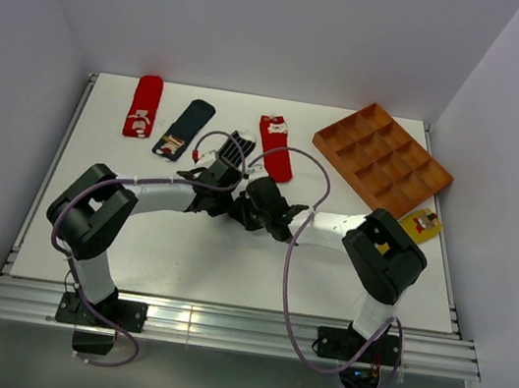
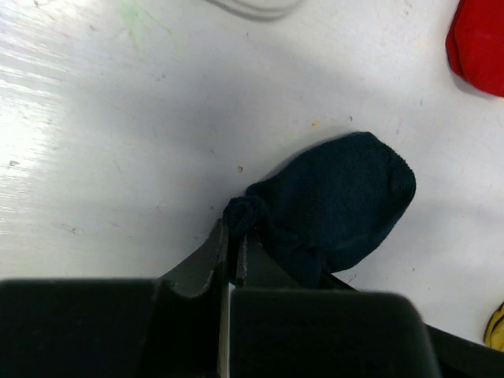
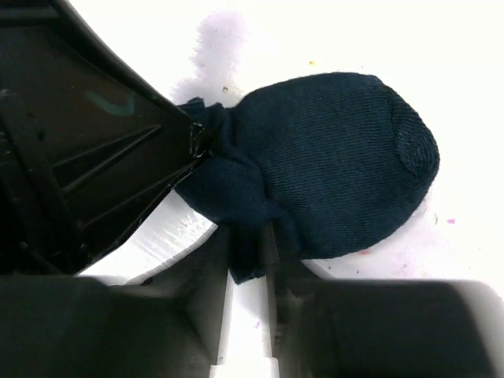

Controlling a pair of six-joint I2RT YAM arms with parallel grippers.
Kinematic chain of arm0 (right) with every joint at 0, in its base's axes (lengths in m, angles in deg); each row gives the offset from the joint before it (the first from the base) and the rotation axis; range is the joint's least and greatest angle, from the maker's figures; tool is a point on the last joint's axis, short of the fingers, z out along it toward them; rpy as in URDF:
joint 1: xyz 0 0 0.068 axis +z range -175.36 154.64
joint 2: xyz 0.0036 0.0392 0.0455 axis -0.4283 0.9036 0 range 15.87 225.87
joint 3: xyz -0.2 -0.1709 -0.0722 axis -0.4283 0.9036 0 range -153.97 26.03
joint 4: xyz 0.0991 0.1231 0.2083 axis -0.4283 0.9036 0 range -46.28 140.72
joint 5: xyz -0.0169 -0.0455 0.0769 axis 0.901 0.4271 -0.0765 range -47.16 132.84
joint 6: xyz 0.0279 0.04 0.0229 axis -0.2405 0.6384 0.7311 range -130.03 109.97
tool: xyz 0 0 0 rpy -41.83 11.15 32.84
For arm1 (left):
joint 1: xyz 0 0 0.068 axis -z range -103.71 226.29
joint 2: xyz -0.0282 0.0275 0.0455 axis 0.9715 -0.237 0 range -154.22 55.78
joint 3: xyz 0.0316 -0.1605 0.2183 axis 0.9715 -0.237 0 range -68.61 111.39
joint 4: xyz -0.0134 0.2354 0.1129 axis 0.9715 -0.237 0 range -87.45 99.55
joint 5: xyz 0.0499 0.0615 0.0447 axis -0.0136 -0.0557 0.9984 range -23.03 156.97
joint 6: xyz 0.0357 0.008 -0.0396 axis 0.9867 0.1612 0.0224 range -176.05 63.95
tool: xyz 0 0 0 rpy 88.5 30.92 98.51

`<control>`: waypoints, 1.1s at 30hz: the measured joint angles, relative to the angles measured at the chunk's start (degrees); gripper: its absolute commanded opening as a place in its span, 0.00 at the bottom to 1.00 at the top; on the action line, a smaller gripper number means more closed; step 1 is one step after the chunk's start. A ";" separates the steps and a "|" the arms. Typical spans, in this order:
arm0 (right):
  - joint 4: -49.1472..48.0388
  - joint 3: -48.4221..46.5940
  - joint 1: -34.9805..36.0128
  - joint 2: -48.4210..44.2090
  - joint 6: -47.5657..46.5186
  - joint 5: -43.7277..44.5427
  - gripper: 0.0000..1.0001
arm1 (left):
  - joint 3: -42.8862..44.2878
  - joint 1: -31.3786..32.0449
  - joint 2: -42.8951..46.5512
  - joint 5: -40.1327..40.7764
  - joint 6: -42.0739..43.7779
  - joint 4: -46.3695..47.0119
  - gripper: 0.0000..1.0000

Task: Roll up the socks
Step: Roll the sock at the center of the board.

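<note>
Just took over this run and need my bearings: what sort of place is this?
Probably a lab robot test cell, not a home: a white table boxed in by plain white walls, an aluminium mounting rail along its near edge, and a wooden compartment tray set out.

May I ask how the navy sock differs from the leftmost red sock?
The navy sock is bunched, pinched by the left gripper and right gripper; the red sock lies flat, untouched. The navy sock is plain; the red sock has white marks. Both rest on the table.
</note>
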 measured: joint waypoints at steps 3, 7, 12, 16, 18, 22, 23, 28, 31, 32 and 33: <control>1.60 -1.64 0.28 1.01 0.35 1.38 0.00 | 0.00 -0.07 0.31 0.61 0.02 -0.39 0.09; 3.76 -2.84 0.07 1.33 0.70 0.39 0.00 | -0.07 -0.24 0.70 0.70 0.00 -0.55 0.27; 5.31 -3.56 -2.95 1.57 4.00 -7.45 0.00 | -2.27 -0.52 3.65 0.85 -1.05 -0.17 0.58; 5.29 -3.58 -7.50 2.56 9.38 -18.53 0.00 | -5.49 -0.74 8.33 1.07 -2.16 0.55 0.67; 4.85 -3.48 -10.32 3.61 12.76 -25.03 0.00 | -7.06 -0.79 11.08 1.16 -2.67 1.22 0.67; 2.45 -2.21 -14.75 5.70 19.32 -36.04 0.00 | -10.88 -0.79 15.39 1.09 -3.43 4.74 0.67; 1.68 -1.81 -15.69 6.36 21.11 -38.42 0.00 | -11.63 -0.79 15.78 0.98 -3.48 5.40 0.67; -3.21 -0.04 -18.38 9.60 29.53 -47.82 0.00 | -15.87 -0.81 16.33 -0.48 -3.63 9.55 0.64; -5.46 0.63 -19.30 11.04 33.24 -51.06 0.00 | -16.52 -0.81 15.89 -1.60 -3.63 11.34 0.63; -6.45 0.98 -19.58 11.43 34.71 -52.04 0.00 | -16.52 -0.81 15.50 -2.08 -3.61 12.31 0.63; -7.19 1.31 -19.76 11.63 35.58 -52.59 0.00 | -16.52 -0.81 15.17 -2.47 -3.56 13.07 0.62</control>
